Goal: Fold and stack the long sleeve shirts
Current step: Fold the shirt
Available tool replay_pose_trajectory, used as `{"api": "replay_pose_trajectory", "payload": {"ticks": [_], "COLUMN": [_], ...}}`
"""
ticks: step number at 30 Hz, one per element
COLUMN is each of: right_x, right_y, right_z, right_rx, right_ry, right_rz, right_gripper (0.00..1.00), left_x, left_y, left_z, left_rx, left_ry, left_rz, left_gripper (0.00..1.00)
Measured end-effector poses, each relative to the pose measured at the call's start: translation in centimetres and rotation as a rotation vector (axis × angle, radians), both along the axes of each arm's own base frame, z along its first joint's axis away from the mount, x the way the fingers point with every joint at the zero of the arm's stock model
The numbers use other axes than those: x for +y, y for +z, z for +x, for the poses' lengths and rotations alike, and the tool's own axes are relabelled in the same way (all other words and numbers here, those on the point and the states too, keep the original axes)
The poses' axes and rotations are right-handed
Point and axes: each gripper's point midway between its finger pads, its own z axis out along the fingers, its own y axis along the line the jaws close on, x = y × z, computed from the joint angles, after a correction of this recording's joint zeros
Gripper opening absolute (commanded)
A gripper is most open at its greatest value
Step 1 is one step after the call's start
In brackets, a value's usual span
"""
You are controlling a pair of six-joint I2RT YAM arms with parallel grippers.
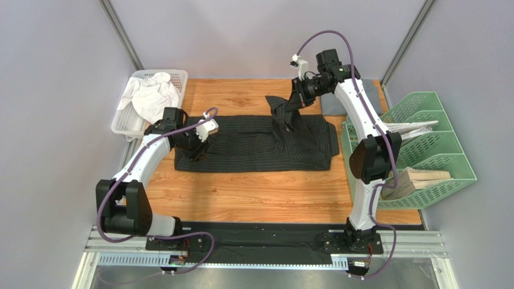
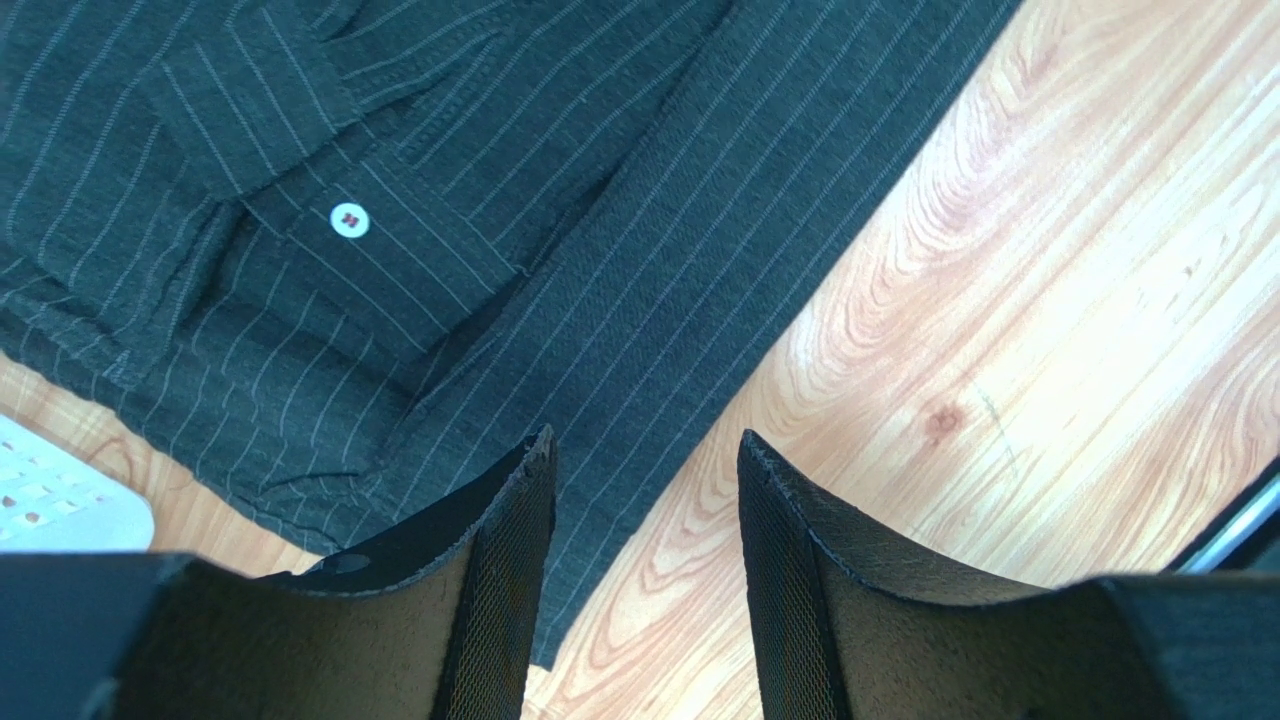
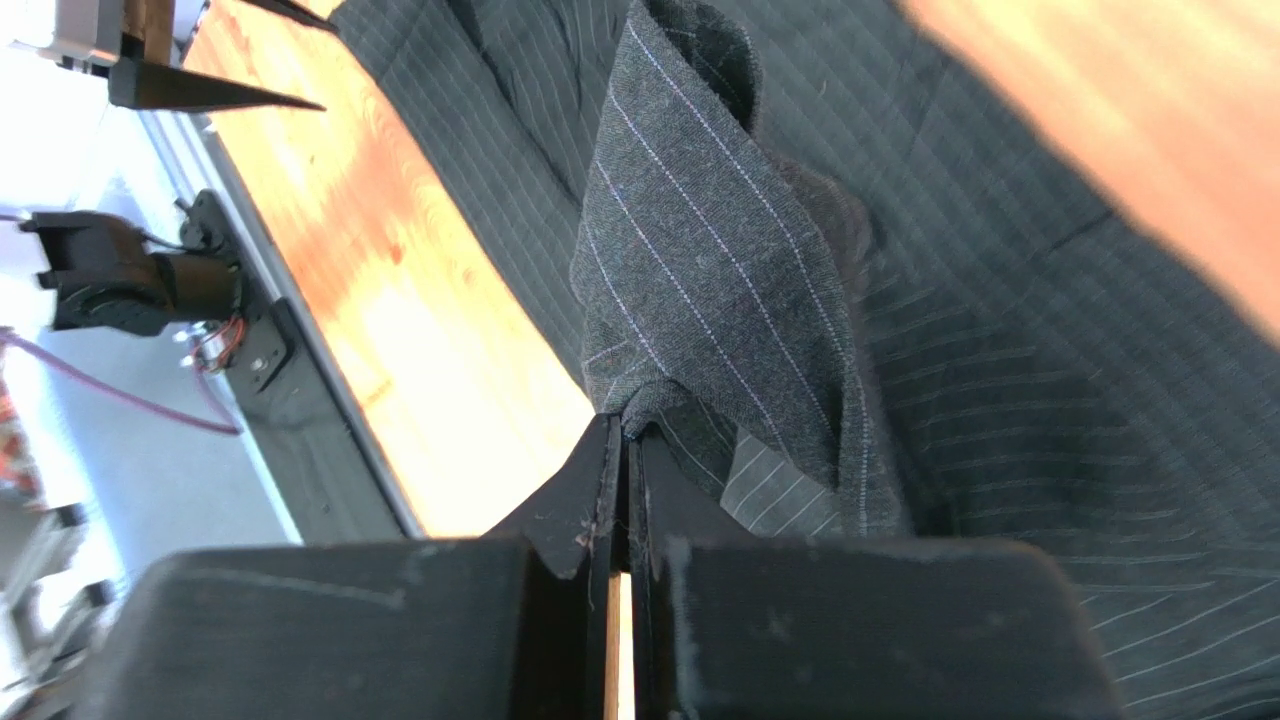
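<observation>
The black pinstriped long sleeve shirt (image 1: 253,144) lies spread across the middle of the wooden table. My right gripper (image 1: 294,103) is shut on a bunched fold of this shirt (image 3: 706,255) near its far edge, and the fold is lifted off the table into a peak. My left gripper (image 1: 196,150) hangs open over the shirt's left end. In the left wrist view its jaws (image 2: 643,438) stand apart with nothing between them, above the shirt's hem (image 2: 661,300) where cloth meets bare wood. A grey folded cloth (image 1: 333,103) lies at the back right, partly hidden by the right arm.
A white basket (image 1: 178,77) holding a white cloth (image 1: 154,93) stands at the back left. A green file rack (image 1: 443,144) with papers and a beige stack stands along the right edge. Bare wood (image 1: 259,195) lies in front of the shirt.
</observation>
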Motion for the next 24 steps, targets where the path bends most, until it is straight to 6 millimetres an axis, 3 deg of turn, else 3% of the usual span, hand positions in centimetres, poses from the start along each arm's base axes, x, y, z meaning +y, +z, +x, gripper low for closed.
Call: {"api": "replay_pose_trajectory", "payload": {"ticks": [15, 20, 24], "right_x": [2.3, 2.7, 3.2], "right_y": [2.1, 1.1, -1.0], "right_z": [3.9, 5.8, 7.0], "right_rx": [-0.318, -0.394, -0.419], "right_ry": [-0.010, -0.001, 0.021], "right_rz": [-0.112, -0.164, -0.212], "right_gripper": [0.01, 0.02, 0.08], "left_x": [-0.3, -0.1, 0.0], "left_y": [0.4, 0.4, 0.4], "left_z": [1.0, 1.2, 1.3], "left_rx": [-0.012, -0.017, -0.018], "left_ry": [0.067, 0.079, 0.087], "left_rz": [-0.035, -0.028, -0.026], "left_gripper": [0.54, 0.54, 0.54]}}
